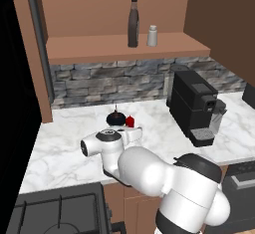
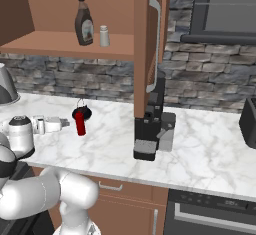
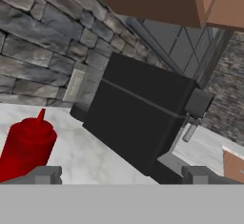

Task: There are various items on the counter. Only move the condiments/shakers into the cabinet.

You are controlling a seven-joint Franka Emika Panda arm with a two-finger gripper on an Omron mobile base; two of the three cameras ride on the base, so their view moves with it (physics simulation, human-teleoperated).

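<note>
Gripper (image 2: 64, 123): I read jaws wide apart, nothing between them.
Red bottle (image 2: 80, 124): upright, just beyond fingertips.

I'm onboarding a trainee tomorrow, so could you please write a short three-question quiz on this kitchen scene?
1. True or false: the dark brown bottle and the pale shaker stand on the cabinet shelf.
2. Which condiment is left on the counter? A. red bottle B. brown bottle C. shaker
3. Fill in: the gripper, lying level beside the red bottle, is ____ and holds nothing.

Key: 1 true; 2 A; 3 open. The round black object beside the red bottle is no condiment.
</note>
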